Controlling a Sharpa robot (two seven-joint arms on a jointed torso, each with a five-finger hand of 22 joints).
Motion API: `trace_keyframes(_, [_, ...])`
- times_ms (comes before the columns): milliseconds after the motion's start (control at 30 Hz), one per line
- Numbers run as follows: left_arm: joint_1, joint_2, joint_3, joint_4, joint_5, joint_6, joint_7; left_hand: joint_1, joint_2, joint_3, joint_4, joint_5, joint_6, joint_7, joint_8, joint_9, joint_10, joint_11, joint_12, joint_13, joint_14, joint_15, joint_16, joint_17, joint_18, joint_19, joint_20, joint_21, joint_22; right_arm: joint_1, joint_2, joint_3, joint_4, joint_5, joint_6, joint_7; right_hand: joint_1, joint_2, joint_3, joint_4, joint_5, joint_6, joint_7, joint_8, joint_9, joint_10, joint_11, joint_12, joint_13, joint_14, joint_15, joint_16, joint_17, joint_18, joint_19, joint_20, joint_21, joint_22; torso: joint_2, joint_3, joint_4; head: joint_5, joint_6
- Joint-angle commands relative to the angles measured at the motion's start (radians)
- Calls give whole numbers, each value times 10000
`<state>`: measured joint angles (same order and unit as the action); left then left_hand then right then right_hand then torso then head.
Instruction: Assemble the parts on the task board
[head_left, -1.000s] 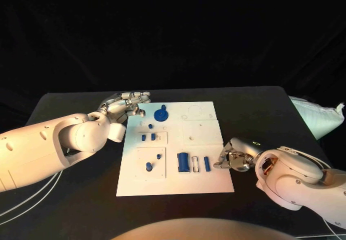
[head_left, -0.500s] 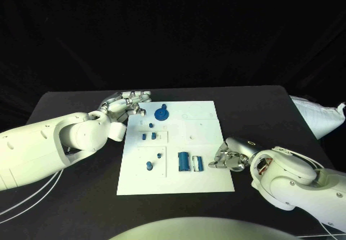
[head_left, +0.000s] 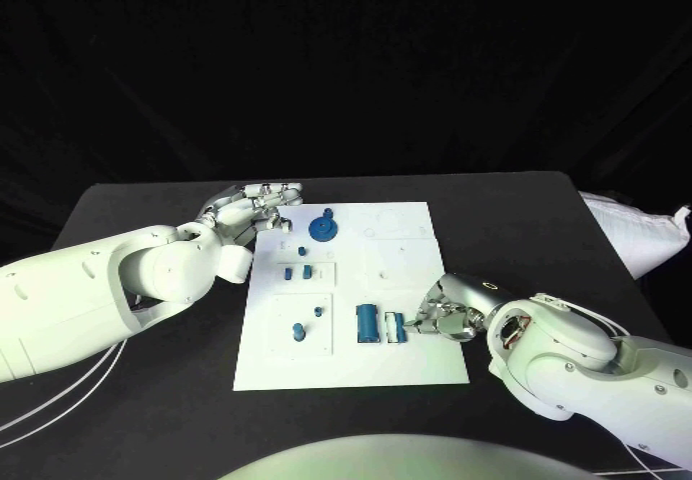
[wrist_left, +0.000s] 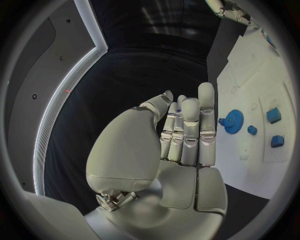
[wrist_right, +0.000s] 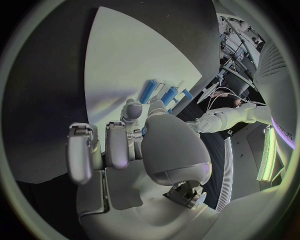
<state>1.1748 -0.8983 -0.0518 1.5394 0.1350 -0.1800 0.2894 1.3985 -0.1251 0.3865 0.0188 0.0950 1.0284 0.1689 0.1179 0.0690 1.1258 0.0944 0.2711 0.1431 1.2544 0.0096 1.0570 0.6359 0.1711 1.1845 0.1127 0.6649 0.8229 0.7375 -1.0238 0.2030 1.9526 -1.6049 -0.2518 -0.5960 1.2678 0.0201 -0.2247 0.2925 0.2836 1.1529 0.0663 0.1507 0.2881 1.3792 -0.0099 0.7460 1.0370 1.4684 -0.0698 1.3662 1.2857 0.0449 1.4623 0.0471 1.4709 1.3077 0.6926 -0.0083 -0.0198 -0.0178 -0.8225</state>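
Head view: right hand (head_left: 450, 316) hovers by slim blue part (head_left: 398, 329) over task board (head_left: 418, 370).

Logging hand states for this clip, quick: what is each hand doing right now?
Left hand: open, holds nothing, beside the task board near the blue gear.
Right hand: over the board by a narrow blue part; grip cannot be told.

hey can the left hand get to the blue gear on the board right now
Probably yes. The left hand hovers open at the task board's far left corner, and the blue gear lies just beside its fingers, with nothing between them.
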Motion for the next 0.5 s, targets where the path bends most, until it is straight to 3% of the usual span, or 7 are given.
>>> trace_keyframes(33, [-2,25,5,7,-32,206,28,41,36,-33,1,48,-70,-2,59,-8,-68,-18,10,11,-55,11,-49,-10,113,-74,-6,-29,-10,-13,126,-20,-92,-340,231,-89,95,138,-8,-71,100,112,-22,62,32,121,-15,168,121,553,-48,80,94,-80,163,-66,73,1330,2,-7,3,14,-7])
trace_keyframes(500, [-3,31,5,11,-32,219,7,32,44,-44,3,48,-72,-2,64,-7,-81,-17,28,15,-52,12,-34,0,113,-73,-5,-35,-13,-14,530,-65,-283,-693,377,-194,395,230,16,-142,177,262,-100,130,106,315,-90,556,408,602,-111,259,330,-126,283,-128,195,1498,-2,-8,-5,68,-34])
